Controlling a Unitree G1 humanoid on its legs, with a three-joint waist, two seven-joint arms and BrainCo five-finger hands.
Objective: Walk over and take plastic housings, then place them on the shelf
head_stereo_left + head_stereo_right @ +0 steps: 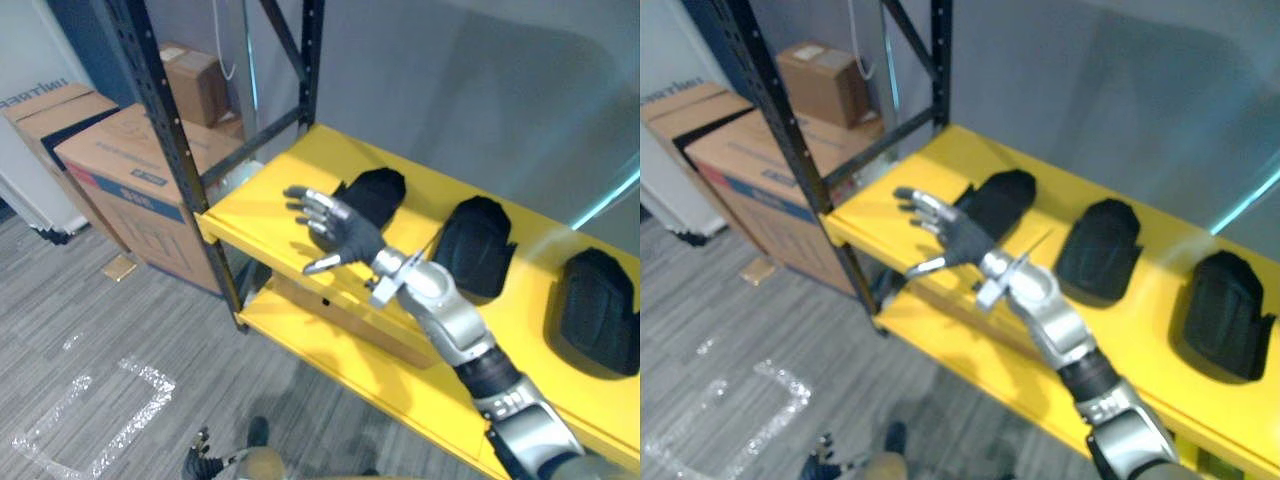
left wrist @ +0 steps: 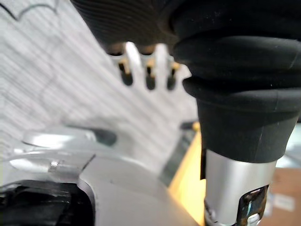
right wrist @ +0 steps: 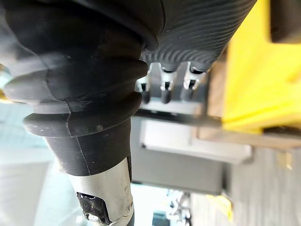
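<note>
Partly behind splayed right hand [image 1: 348, 235], leftmost housing [image 1: 380, 190], on shelf [image 1: 255, 215]

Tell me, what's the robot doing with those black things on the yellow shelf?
The robot stands at a yellow shelf where three black plastic housings lie in a row: the left housing, the middle housing and the right housing. Its right hand is held out over the shelf right by the left housing, fingers spread, holding nothing. Its left hand hangs low over the floor, empty too. Cardboard boxes sit beside the shelf.
</note>
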